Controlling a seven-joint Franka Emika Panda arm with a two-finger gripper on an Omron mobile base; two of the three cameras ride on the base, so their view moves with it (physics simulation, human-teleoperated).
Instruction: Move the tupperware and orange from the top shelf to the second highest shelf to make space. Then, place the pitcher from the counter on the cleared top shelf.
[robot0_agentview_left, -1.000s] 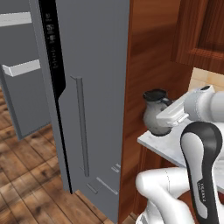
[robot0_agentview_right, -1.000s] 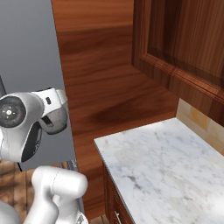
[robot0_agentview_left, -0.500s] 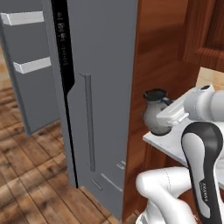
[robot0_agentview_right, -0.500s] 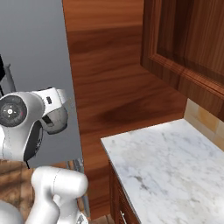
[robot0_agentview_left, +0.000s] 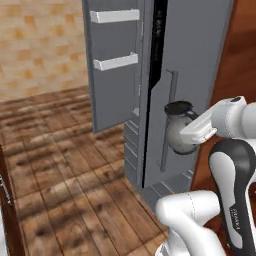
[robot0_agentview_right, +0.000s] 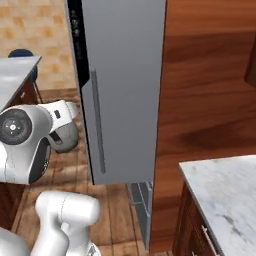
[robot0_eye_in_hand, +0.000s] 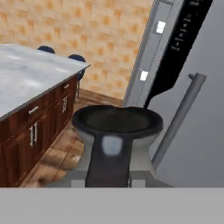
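- Nearest to me, the gripper (robot0_agentview_left: 192, 131) is clamped on the pitcher (robot0_agentview_left: 178, 134). In the hand view the pitcher (robot0_eye_in_hand: 114, 144) sits right in front of the camera, rim up, its handle between the jaws.
- I carry the pitcher upright, clear of any surface, so its long axis runs vertical. It hangs just in front of the nearer open fridge door (robot0_agentview_left: 192, 75), near that door's long bar handle (robot0_agentview_left: 169, 120).
- What my next move hangs on: the fridge opening lies to the left of the pitcher and farther in, between the two open doors (robot0_agentview_left: 112, 65). I judge I must bring the pitcher left, around the nearer open door's edge, and up.
- The top shelf itself is hidden from me, as are the tupperware and the orange, so I cannot confirm it is cleared.
- Off to the right in the right base view, the marble counter (robot0_agentview_right: 225, 190) stands well apart from the pitcher (robot0_agentview_right: 65, 134).
- Writing: the black control strip (robot0_eye_in_hand: 186, 30) on the fridge carries small light marks, too small to read. I see no brand or label anywhere but on my own arm.
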